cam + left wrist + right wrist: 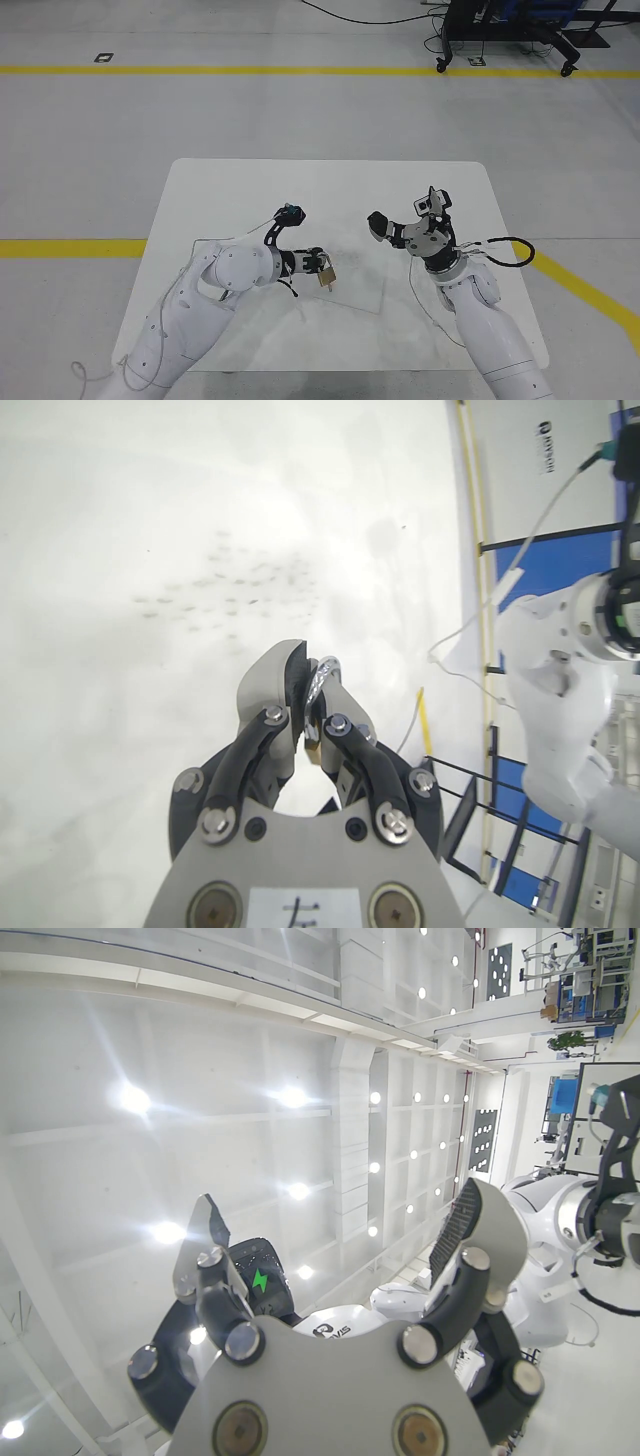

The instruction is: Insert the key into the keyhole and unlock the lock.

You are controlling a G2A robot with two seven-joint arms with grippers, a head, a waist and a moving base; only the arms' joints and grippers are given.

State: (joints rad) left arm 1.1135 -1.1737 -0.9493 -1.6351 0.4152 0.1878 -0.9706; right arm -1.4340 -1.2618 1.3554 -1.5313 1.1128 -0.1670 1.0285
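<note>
A small brass padlock (327,276) with a silver shackle hangs just above the white table (200,200), near its middle. My left gripper (319,264) is shut on it. In the left wrist view the pads clamp the shackle (321,676) and the brass body (313,751) sits between the fingers, nearer the palm. My right gripper (378,226) is held above the table to the right of the padlock, a short gap away. It is tilted up toward the ceiling, and its fingers (457,1228) stand wide open with nothing between them.
A thin clear sheet (350,300) lies on the middle of the table under both grippers. A black cable loop (512,252) hangs off the right arm's wrist. Beyond the table, a black wheeled frame (505,35) stands on the floor at the far right.
</note>
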